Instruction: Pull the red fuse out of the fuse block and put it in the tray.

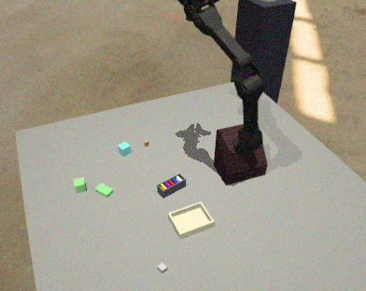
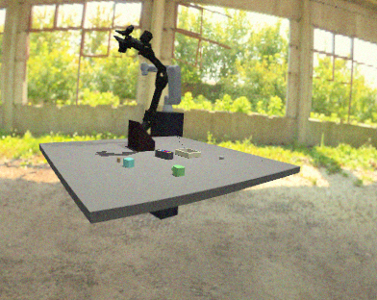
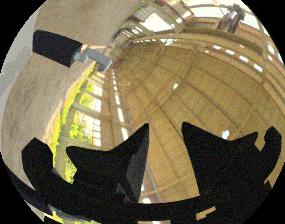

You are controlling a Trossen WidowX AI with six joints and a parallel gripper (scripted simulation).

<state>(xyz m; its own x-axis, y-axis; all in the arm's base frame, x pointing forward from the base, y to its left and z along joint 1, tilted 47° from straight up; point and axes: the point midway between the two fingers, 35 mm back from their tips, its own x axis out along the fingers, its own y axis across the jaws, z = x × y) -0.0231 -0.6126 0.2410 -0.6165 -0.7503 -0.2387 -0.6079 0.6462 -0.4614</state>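
Speckled grey tabletop [image 1: 129, 228] [image 2: 147, 187] bears a rectangular tray [image 1: 190, 221] [image 2: 188, 153].
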